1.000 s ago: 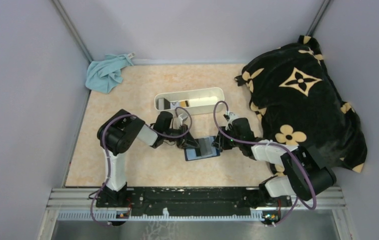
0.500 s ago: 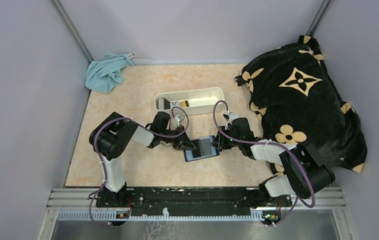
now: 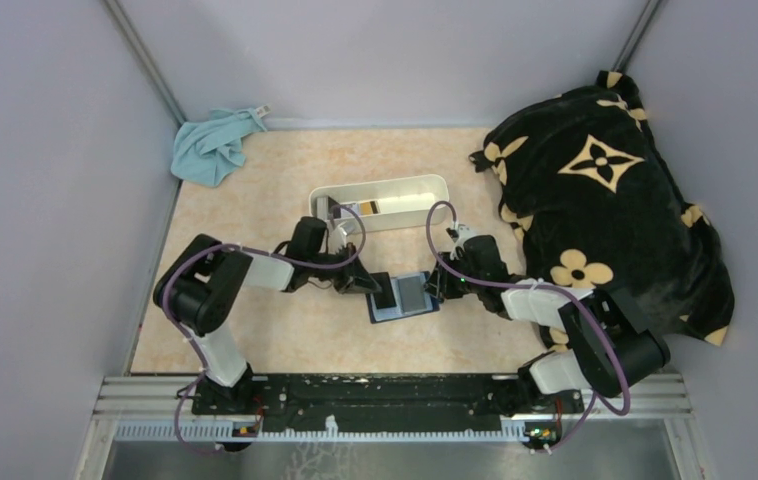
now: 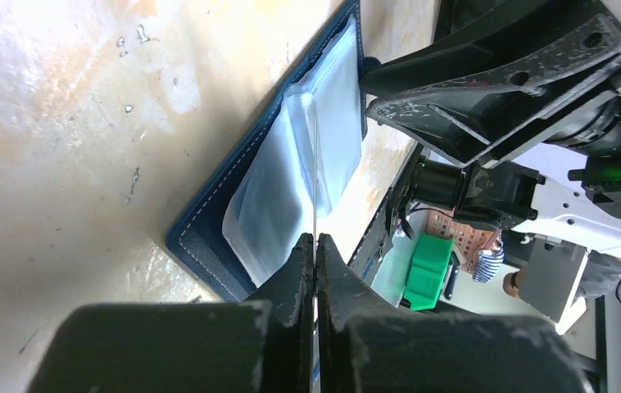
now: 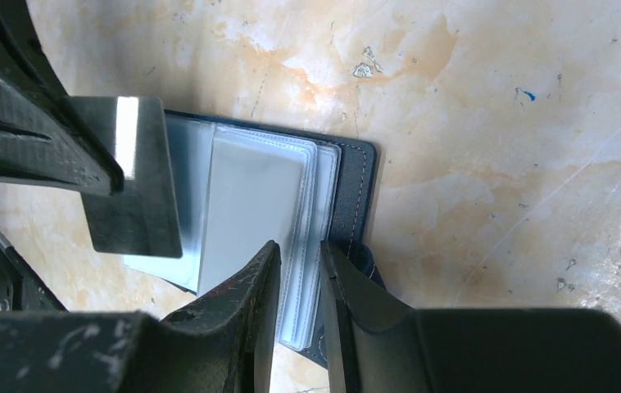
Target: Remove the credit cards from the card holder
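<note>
Card holder (image 3: pixel 415 300), one, open; one dark card (image 5: pixel 131 176) in left hand (image 4: pixel 315 239).

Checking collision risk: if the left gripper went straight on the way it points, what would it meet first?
Most likely the open card holder: the left gripper, shut on a credit card, points across its clear sleeves. The right gripper sits beyond, at the holder's far edge; depth is unclear.

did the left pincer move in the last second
Yes. The left pincer has drawn back leftward from the navy-blue folding card holder, which stayed in place, and is shut on a thin dark plastic card pulled fully out of it.
</note>
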You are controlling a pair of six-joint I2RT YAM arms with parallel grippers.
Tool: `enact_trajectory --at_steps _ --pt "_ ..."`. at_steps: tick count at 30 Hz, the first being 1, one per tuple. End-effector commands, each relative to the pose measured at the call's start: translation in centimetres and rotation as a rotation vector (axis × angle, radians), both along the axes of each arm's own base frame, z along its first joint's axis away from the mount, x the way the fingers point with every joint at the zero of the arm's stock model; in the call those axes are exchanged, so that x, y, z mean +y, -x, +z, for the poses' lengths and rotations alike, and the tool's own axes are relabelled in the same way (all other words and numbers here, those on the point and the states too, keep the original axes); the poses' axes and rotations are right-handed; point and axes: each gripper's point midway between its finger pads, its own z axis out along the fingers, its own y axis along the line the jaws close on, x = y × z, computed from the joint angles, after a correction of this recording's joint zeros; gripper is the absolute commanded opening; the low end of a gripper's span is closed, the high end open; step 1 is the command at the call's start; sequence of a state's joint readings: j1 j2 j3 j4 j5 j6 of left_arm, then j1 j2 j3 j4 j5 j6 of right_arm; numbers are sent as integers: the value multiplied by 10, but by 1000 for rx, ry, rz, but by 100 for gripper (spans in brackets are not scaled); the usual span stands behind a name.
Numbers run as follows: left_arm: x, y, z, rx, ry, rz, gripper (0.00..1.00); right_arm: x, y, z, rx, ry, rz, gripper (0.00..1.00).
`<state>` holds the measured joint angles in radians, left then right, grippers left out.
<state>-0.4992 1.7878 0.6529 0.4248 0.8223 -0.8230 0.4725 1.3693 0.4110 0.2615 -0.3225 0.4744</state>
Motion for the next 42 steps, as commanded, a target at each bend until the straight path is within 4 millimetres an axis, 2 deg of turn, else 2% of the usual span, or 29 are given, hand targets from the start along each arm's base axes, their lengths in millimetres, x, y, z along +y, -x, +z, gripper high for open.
enact_trajectory --at_steps 1,3,7,11,14,26,29,33,40,42 --pt "7 -8 17 -77 10 4 0 0 4 -2 12 -6 12 26" --pt "8 -10 30 -129 53 1 0 11 6 14 -21 -84 58 26" --pt "7 -9 53 -194 134 -8 0 33 11 62 -120 -265 146 28" --pt "4 -5 73 -235 205 -51 0 44 17 107 -220 -389 221 42" --pt "2 -2 83 -253 242 -77 0 49 21 130 -273 -443 260 47" --pt "-6 23 135 -388 451 -209 0 68 33 153 -299 -508 364 50" --pt "-9 29 140 -394 476 -239 0 71 35 159 -306 -524 379 50" --pt "-13 34 140 -402 482 -256 2 74 39 169 -316 -548 398 44" --pt "-15 41 143 -398 509 -295 11 73 39 174 -333 -552 392 2" --pt "-15 40 142 -394 519 -281 15 73 38 176 -333 -557 388 0"
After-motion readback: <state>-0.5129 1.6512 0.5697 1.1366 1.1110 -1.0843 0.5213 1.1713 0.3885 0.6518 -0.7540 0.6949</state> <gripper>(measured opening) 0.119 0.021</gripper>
